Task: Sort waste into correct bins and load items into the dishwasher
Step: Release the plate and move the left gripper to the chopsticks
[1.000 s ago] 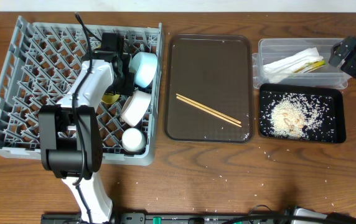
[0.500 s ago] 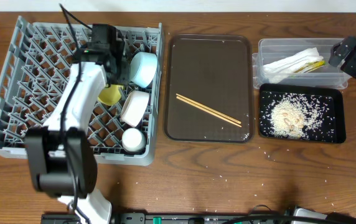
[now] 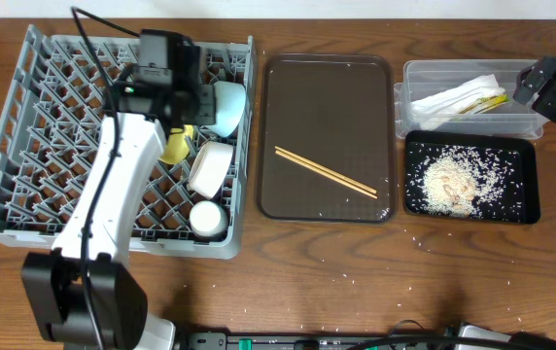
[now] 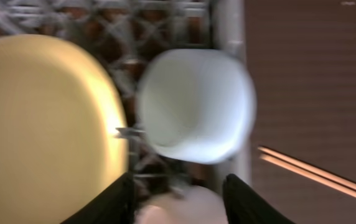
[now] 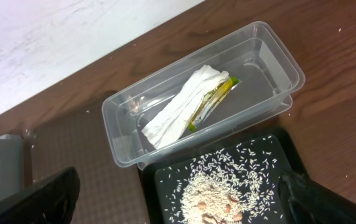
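Two chopsticks [image 3: 325, 172] are lying side by side on the brown serving tray [image 3: 327, 97], slanting from upper left to lower right in the overhead view. They are sitting just to the right of the dish rack [image 3: 45, 126], where the left gripper [image 4: 177, 190] is hovering, fingers apart and empty, above the yellow plate [image 4: 41, 124] and light blue bowl [image 4: 196, 106]. The right gripper [image 5: 178, 177], also spread and empty, is hanging over the clear tub [image 5: 259, 74] well beyond them, so the left one is sitting nearer; the tray is offering a flat, bare surface all around the pair.

Even light; blurred left-wrist view.
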